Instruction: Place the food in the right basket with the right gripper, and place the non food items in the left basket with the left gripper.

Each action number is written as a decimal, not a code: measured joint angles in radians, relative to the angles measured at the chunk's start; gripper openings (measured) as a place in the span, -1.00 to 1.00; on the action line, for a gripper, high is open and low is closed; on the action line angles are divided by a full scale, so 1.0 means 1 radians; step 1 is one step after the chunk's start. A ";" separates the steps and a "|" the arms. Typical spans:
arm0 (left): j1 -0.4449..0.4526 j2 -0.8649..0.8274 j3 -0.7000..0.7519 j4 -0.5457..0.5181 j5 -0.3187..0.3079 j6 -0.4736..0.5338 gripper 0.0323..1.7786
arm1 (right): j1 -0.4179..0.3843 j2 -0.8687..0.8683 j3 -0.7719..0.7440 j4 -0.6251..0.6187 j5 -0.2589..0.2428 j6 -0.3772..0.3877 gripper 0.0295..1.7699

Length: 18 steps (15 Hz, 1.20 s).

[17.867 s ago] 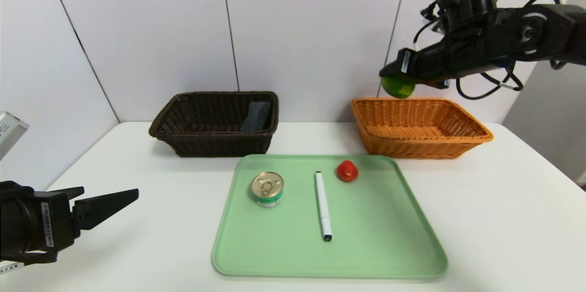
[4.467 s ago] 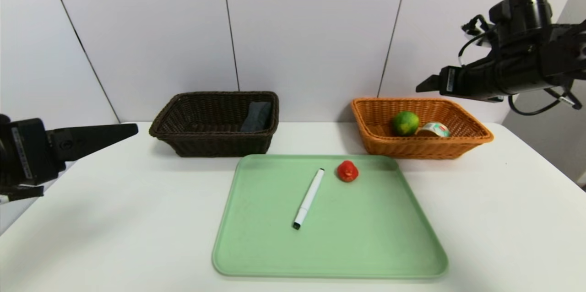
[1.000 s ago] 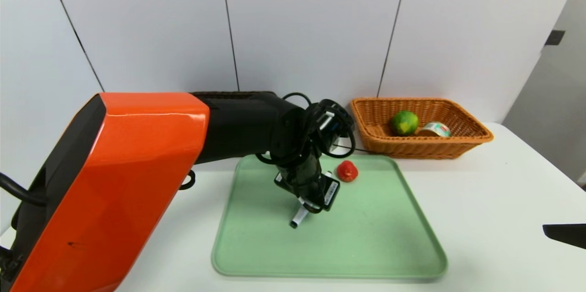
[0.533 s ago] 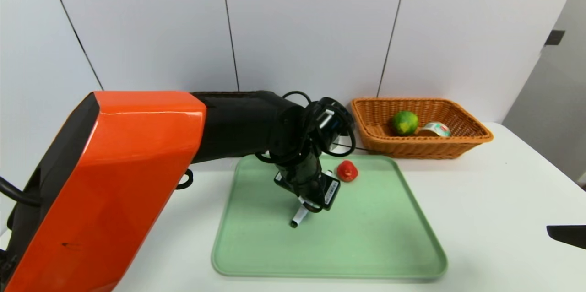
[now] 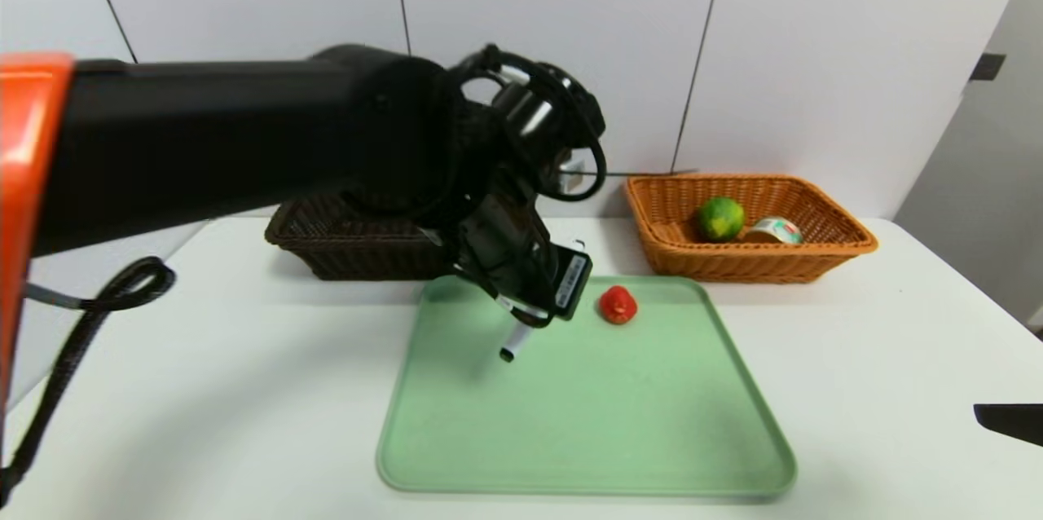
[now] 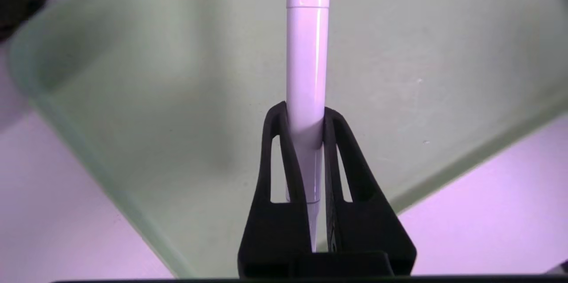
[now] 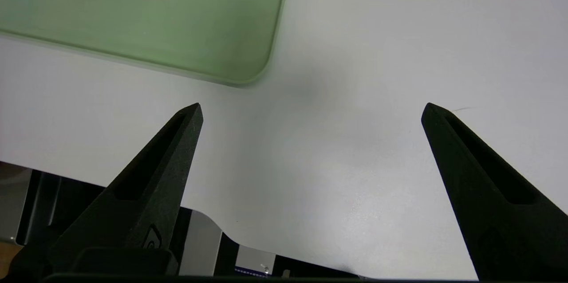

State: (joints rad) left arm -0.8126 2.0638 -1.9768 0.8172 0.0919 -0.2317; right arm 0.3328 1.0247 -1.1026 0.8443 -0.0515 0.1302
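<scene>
Rising since a moment before, the left gripper [image 6: 305, 114] clamped the marker pen [image 6: 307, 70] above the tray's [image 5: 635, 422] eleven o'clock. At three, the right gripper [image 7: 312, 110] hung wide open, empty. The basketed can's [image 5: 776, 230] label was unreadable.

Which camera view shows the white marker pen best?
The left wrist view: the marker pen lies unhidden between the pincer's fingers. The head view shows mainly its black-tipped end below the arm; the right wrist view shows none.
</scene>
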 joint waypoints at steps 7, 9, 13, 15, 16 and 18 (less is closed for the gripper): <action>0.209 -0.227 0.000 -0.175 0.010 -0.303 -0.86 | -0.015 0.026 0.020 -0.148 0.003 0.092 0.92; 0.288 -0.243 0.001 -0.191 0.009 -0.435 -0.86 | -0.015 0.034 0.022 -0.149 0.002 0.092 0.92; 0.437 -0.188 0.004 -0.196 0.013 -0.639 -0.86 | -0.014 0.044 0.023 -0.149 0.001 0.086 0.92; 0.482 -0.130 0.004 -0.207 0.038 -0.693 -0.86 | -0.014 0.046 0.025 -0.149 0.001 0.086 0.92; 0.496 -0.098 0.004 -0.224 0.058 -0.703 -0.86 | -0.014 0.046 0.028 -0.150 0.001 0.085 0.92; 0.521 -0.036 0.004 -0.269 0.094 -0.714 -0.86 | -0.014 0.046 0.035 -0.150 0.000 0.083 0.92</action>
State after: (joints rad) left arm -0.2919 2.0281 -1.9723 0.5483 0.1860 -0.9453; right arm 0.3189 1.0704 -1.0674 0.6945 -0.0513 0.2136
